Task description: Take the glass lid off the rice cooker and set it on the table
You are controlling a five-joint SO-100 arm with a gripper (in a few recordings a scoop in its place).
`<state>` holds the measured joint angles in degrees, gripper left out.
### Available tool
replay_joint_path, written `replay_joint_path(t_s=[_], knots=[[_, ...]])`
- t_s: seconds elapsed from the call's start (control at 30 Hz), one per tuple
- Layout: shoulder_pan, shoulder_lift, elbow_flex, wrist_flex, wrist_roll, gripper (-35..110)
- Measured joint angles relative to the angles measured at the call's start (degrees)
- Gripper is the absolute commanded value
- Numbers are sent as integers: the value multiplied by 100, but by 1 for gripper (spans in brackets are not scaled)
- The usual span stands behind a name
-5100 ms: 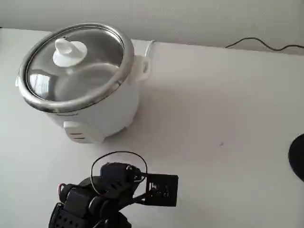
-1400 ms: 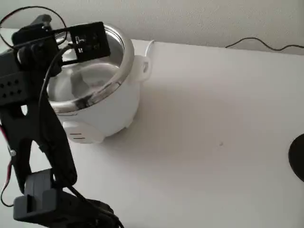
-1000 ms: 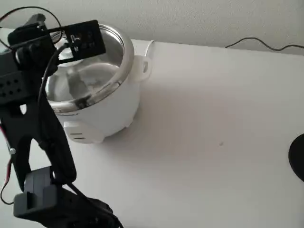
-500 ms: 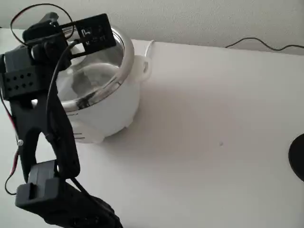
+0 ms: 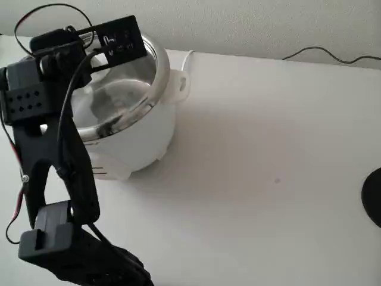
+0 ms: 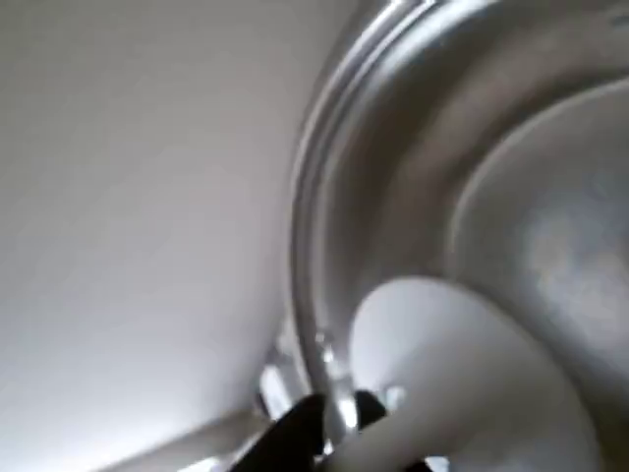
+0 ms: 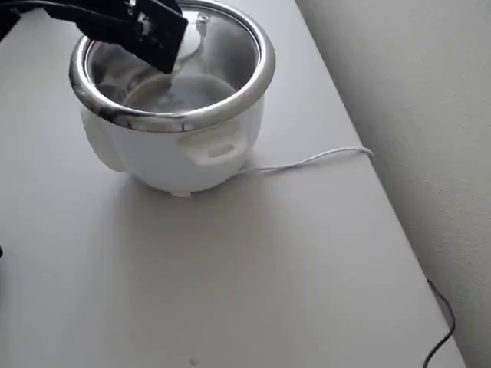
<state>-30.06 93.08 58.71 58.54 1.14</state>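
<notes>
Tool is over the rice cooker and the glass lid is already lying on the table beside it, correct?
Not quite. The tool is over the rice cooker, but the glass lid is not on the table. It sits at the cooker's mouth under the tool, as the overhead view shows.

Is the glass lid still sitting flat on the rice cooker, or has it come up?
Tipped, it seems: in the overhead view the glass lid slants inside the rice cooker rim. Whether the fingers grip its knob, I cannot tell.
</notes>
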Motion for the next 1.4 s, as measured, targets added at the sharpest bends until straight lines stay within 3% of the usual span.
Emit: replay_joint_path(t_s=[0.6, 0.93, 1.17, 1.4], knots=[[53, 88, 44, -721, 483, 0], [334, 1292, 53, -861, 475, 0], [958, 2452, 44, -633, -149, 0], [2338, 3111, 492, 62, -571, 0]])
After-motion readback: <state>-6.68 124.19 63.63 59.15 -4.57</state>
